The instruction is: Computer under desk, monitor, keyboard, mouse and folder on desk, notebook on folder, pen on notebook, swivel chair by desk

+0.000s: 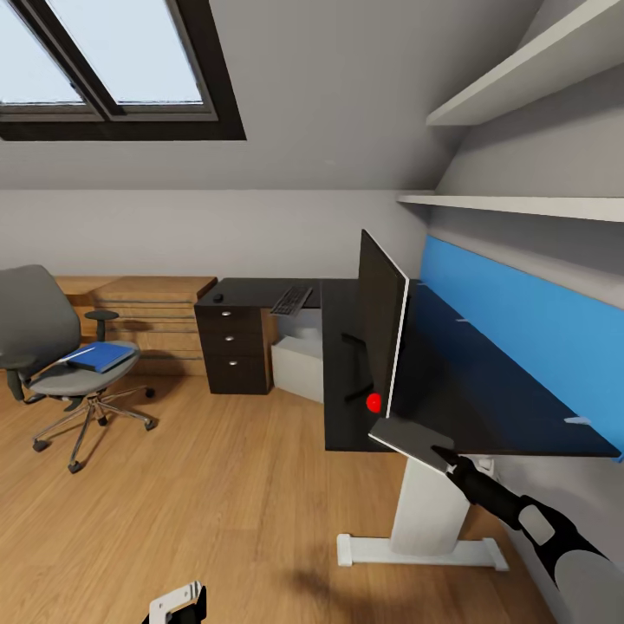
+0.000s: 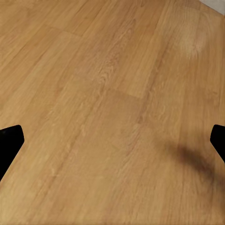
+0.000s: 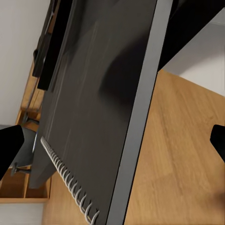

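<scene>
The glossy black desk (image 1: 342, 381) carries the monitor (image 1: 381, 321), seen edge-on, with the keyboard (image 1: 292, 300) and the mouse (image 1: 218, 297) on its far wing. The grey computer (image 1: 299, 360) stands beneath. At the left, the swivel chair (image 1: 39, 325) holds the blue folder (image 1: 102, 355) on its seat. The dark grey spiral notebook (image 1: 407, 438) (image 3: 93, 93) hangs tilted at the desk's front edge, at the tip of my right gripper (image 1: 446, 455) (image 3: 112, 145), whose fingers are spread wide. My left gripper (image 1: 178, 602) (image 2: 112, 145) hangs open over the floor. The pen is out of view.
A blue upright panel (image 1: 520, 329) lines the wall behind the desk, under two shelves (image 1: 520, 204). A light-wood drawer chest (image 1: 147, 303) stands behind the chair. The desk's white leg (image 1: 429, 511) is close to my right arm. Wooden floor (image 1: 243, 485) stretches between chair and desk.
</scene>
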Robot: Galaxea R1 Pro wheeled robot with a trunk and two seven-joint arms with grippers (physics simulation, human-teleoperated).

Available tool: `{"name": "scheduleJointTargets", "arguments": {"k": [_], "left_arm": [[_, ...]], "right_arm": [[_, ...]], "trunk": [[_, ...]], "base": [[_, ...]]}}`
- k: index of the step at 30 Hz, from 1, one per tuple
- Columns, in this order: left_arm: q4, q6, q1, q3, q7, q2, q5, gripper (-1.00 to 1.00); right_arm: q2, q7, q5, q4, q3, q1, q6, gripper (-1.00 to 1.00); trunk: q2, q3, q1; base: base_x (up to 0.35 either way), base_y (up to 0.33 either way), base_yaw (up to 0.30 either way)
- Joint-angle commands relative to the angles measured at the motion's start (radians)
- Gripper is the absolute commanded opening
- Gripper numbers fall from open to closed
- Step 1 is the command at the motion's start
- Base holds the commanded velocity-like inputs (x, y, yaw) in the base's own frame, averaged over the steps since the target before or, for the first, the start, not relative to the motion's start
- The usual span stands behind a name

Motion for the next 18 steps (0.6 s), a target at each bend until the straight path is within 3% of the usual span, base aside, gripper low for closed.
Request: {"name": "scheduleJointTargets", "arguments": {"k": [1, 18], "left_arm": [[0.0, -0.003, -0.001, 0.0, 0.0, 0.0, 0.006, 1.0], [0.0, -0.003, -0.001, 0.001, 0.0, 0.0, 0.006, 1.0]], "right_arm": [[0.002, 0.001, -0.005, 0.0, -0.002, -0.001, 0.008, 1.0], [0.015, 0.001, -0.005, 0.0, -0.002, -0.001, 0.01, 1.0]], "trunk": [[-0.001, -0.001, 0.0], [-0.001, -0.001, 0.0]], "base": [[0.0, 0.0, 0.0], [0.0, 0.0, 0.0]]}}
